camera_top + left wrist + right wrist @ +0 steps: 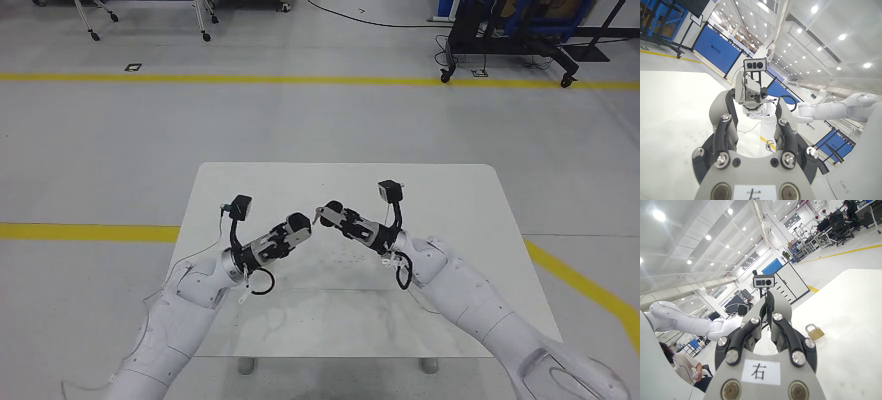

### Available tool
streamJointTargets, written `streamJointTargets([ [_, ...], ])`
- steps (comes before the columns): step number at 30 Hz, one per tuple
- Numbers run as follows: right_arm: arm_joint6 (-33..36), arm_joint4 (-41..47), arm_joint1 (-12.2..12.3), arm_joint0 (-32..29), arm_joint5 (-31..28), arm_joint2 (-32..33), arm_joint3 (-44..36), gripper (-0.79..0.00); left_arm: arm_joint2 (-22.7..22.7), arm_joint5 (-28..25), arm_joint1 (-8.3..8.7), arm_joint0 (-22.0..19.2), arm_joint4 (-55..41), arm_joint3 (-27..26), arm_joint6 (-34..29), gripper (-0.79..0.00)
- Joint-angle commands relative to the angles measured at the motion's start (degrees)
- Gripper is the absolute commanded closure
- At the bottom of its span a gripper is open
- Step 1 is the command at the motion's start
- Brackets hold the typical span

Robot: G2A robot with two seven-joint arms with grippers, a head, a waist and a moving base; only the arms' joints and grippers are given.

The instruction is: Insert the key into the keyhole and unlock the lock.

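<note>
Where my two wrists meet above the table [450,200]: my left jaws [755,100] stand wide apart, holding nothing, nose to nose with my right jaws [769,294].
My right jaws: pressed together. A thin bright strip [743,89] shows between them, the key.
The padlock [814,332]: lying flat on the table, its shackle seemingly closed, near my right jaws but apart from them, with nothing touching it.
Step in hand, as I judge it: passing the key from my right jaws to my left jaws.
Doing it well: I should close the open left jaws on the key held by my right jaws. Then I should line the blade up square to the slot and push straight before turning.
Count: two sets of jaws, one padlock, one table, one key.
</note>
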Motion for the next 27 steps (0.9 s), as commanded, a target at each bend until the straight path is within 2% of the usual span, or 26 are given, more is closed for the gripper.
streamJointTargets([
  [1,0.6,0.3,-0.2,0.0,0.0,0.2,0.1,0.000,0.0,0.2,-0.05,0.1,1.4,-0.2,1.0,-0.332],
  [10,2.2,-1.3,-1.1,-0.4,0.0,1.2,0.2,0.000,0.3,1.7,-0.05,0.2,3.1,-0.4,2.8,-0.299],
  [14,3.4,-1.4,-1.4,-0.5,0.0,1.6,-0.1,0.000,-0.1,3.2,-0.05,0.3,5.4,-0.6,4.6,0.000],
  [27,6.3,-0.9,-1.6,-1.6,0.0,4.4,-0.8,0.000,-0.3,4.4,0.17,0.7,7.2,-1.2,5.8,0.000],
])
